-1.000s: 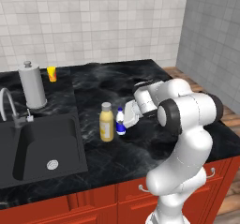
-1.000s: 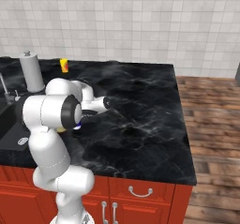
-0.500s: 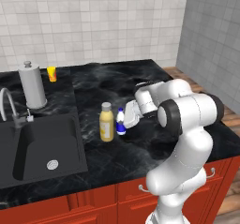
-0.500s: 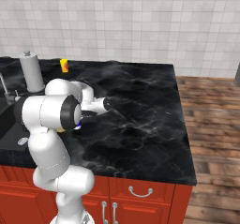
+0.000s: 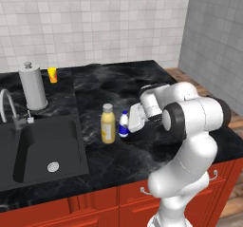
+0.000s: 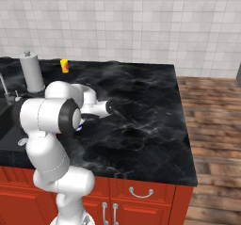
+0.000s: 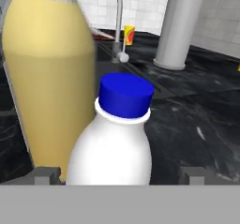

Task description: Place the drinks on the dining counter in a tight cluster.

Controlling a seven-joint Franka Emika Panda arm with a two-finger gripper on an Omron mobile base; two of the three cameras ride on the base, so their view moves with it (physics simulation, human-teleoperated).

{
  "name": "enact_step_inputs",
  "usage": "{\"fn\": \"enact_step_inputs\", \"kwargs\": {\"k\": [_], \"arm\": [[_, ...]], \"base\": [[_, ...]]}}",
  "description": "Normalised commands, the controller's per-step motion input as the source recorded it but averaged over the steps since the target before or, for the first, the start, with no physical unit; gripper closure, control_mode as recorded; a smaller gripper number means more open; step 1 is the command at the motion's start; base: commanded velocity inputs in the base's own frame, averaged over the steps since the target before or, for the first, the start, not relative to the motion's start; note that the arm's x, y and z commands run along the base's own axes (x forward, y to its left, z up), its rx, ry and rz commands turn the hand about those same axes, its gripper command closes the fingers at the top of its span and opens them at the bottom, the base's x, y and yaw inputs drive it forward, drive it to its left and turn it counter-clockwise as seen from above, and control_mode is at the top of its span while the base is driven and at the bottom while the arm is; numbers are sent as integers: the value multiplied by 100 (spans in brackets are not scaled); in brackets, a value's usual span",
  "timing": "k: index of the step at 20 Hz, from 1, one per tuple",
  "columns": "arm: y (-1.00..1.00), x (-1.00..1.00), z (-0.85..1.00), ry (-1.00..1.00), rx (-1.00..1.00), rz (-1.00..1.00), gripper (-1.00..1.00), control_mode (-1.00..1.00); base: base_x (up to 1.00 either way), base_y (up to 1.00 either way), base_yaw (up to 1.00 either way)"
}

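Note:
On the black veined dining counter [image 5: 147, 81] [image 6: 141, 106] stand two drinks side by side: a yellow bottle with a grey cap [image 5: 108, 124] [image 7: 49, 78] and a small white bottle with a blue cap [image 5: 124, 125] [image 7: 117, 138]. My gripper [image 5: 128, 124] [image 7: 119, 174] is open, with its jaws on either side of the small white bottle and a gap showing on both sides of it. That bottle stands upright on the counter, almost touching the yellow one. In the right base view my own arm hides the gripper, and a sliver of the small bottle [image 6: 80, 124] shows.
A tall grey paper towel cylinder [image 5: 32, 86] [image 6: 32, 72] [image 7: 180, 26] and a small orange-yellow cup [image 5: 52, 74] [image 6: 64, 65] [image 7: 129, 34] stand at the back left. The inset black sink [image 5: 28, 169] with its curved faucet [image 5: 9, 105] [image 7: 115, 12] lies left of the bottles. Bare counter stretches to the right.

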Motion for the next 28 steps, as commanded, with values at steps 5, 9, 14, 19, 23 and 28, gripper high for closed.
{"fn": "enact_step_inputs", "kwargs": {"k": [5, 9, 14, 19, 23, 28], "arm": [[-3, -16, -1, -6, 0, 0, -100, -100], [-2, -17, 4, -5, 0, 0, -100, -100], [-1, -9, 11, -1, 0, 0, -100, -100], [-13, -10, 13, 0, 0, -3, -100, -100], [-20, -14, 13, 0, 0, -7, -100, -100], [-17, -10, 10, 1, 0, -7, -100, -100]], "base": [[0, 0, 0], [0, 0, 0], [0, 0, 0], [0, 0, 0], [0, 0, 0], [0, 0, 0]]}}
